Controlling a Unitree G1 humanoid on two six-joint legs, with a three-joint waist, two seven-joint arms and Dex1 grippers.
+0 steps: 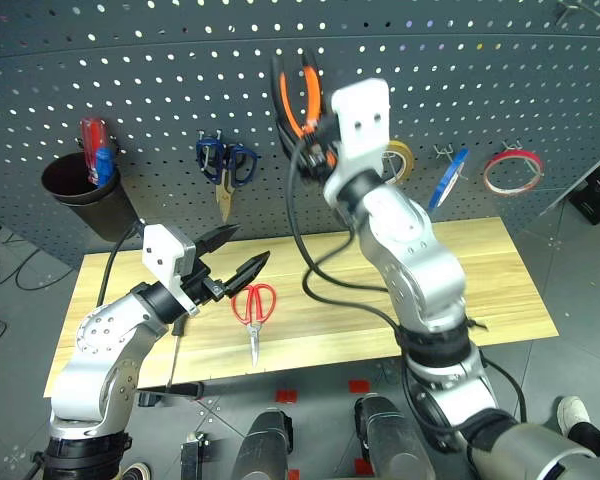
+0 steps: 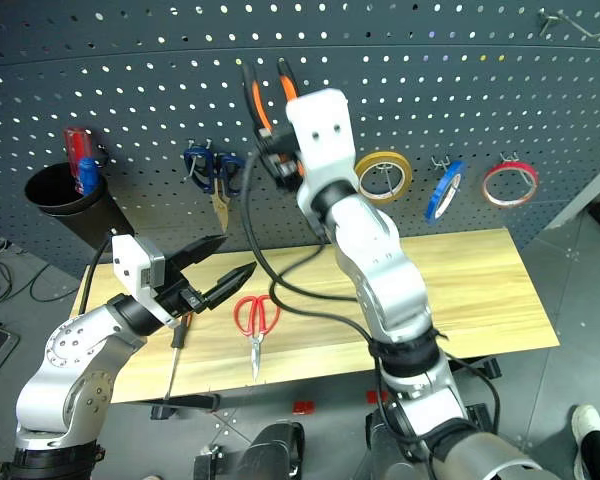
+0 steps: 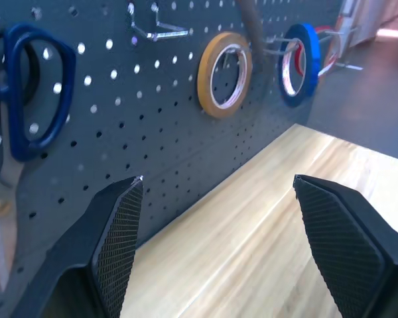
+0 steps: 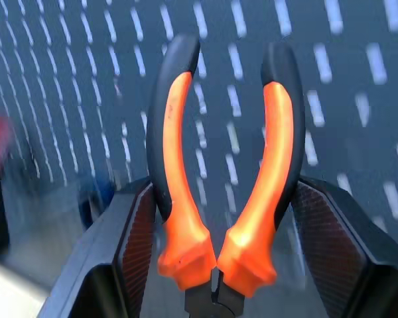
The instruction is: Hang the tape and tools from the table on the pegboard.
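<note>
Pliers (image 4: 225, 179) gripped in right tool (image 4: 219, 265), handles up, seemingly near pegboard (image 1: 130, 70)

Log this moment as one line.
right pincer: shut on pliers, raised at pegboard | left pincer: open | red-handled scissors, screwdriver: on table

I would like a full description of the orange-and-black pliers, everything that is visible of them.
The pliers have two curved handles, orange on the inner faces with black outer edges, in what looks like rubbery grip material. The handles are spread apart and point up toward the pegboard. The right gripper holds them by the lower part of the handles, one finger on each side. The metal nose is hidden behind the gripper. They are raised well above the table, close in front of the board.
</note>
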